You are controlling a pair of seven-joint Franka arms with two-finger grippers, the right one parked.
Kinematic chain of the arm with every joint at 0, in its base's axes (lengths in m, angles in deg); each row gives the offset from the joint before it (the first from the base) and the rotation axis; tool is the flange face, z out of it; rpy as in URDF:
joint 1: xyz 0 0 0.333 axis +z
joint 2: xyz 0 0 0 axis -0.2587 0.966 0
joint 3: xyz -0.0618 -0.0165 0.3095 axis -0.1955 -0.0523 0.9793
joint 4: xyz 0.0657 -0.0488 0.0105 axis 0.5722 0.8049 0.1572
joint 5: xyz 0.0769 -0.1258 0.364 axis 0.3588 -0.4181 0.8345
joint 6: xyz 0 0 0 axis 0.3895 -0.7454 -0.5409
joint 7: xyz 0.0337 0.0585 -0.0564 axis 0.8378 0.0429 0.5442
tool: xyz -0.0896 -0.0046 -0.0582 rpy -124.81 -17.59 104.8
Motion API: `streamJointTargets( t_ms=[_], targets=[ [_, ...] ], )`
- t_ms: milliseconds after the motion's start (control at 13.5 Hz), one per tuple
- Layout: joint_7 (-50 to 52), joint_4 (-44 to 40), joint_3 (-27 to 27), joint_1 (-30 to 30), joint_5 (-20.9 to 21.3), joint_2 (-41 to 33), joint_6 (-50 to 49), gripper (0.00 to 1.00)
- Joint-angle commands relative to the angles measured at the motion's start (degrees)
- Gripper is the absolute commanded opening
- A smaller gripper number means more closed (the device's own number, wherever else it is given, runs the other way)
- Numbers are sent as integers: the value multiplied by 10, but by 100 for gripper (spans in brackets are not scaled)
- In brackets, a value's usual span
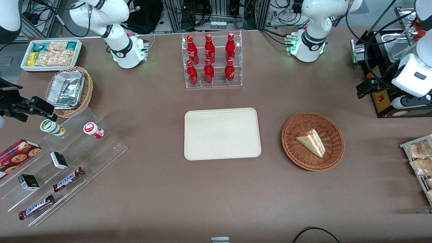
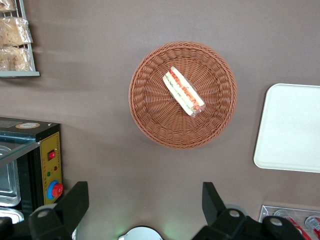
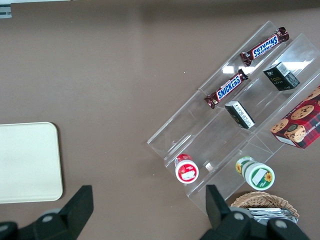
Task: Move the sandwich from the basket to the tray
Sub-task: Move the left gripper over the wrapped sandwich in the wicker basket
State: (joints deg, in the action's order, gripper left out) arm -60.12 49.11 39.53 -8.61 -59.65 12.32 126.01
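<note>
The sandwich (image 1: 312, 142), a pale wedge with red and green filling, lies in the reddish-brown wicker basket (image 1: 297, 158). The cream tray (image 1: 222, 133) lies flat beside the basket, toward the parked arm's end, with nothing on it. My left gripper (image 1: 368, 88) hangs high over the table, farther from the front camera than the basket, next to a black appliance. In the left wrist view the gripper (image 2: 144, 200) is open and empty, well apart from the basket (image 2: 150, 120) and the sandwich (image 2: 183, 92). Part of the tray (image 2: 292, 130) shows there too.
A black appliance (image 1: 384, 101) stands at the working arm's end. A rack of snack packets (image 1: 418, 158) sits nearer the camera there. A clear rack of red bottles (image 1: 212, 60) stands farther back than the tray. Acrylic steps with snacks (image 1: 60, 158) fill the parked arm's end.
</note>
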Motion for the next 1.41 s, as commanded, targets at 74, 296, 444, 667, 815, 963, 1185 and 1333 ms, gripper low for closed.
streamJointTargets(
  t_ms=[74,296,444,667,815,963,1185,1333],
  targets=[
    [2,-10,-1,-1,6,6,-6,100],
    [3,-3,-1,-2,7,21,-4,100],
    [5,20,-2,-2,3,38,25,100],
    [15,114,-4,-3,-2,38,145,100],
    [44,176,-3,-2,-2,40,230,100],
    [114,255,-3,-3,-1,37,334,100],
    [257,323,-4,-11,-1,44,428,100],
    [304,348,-4,-19,-1,53,454,100]
  ],
)
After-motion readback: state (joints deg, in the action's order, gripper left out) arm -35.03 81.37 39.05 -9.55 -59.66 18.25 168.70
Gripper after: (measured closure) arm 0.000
